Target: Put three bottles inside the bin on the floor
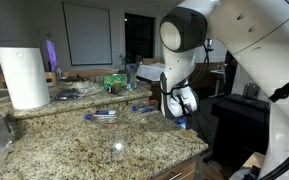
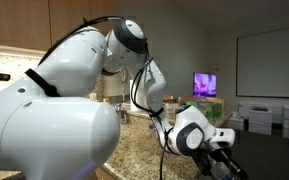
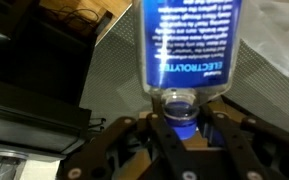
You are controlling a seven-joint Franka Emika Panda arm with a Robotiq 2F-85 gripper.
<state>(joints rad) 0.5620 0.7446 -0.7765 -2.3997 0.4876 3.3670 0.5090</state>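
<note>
My gripper (image 3: 180,112) is shut on the blue cap of a clear bottle (image 3: 189,40) with a blue label, which points away from the wrist camera. In an exterior view the gripper (image 1: 182,110) hangs just past the counter's end with the bottle (image 1: 181,124) under it. Beside and below it stands a black bin (image 1: 239,120). Two more bottles lie on the granite counter, one (image 1: 102,116) near the middle and one (image 1: 142,108) closer to the arm. In an exterior view the gripper (image 2: 222,158) sits low at the right, and the bottle is hard to make out.
A big white paper-towel roll (image 1: 24,78) stands at the counter's back left. A green packet (image 1: 114,82) and other clutter lie along the far side. The granite counter (image 1: 74,145) ends just short of the gripper. The arm's white body (image 2: 54,120) fills much of that view.
</note>
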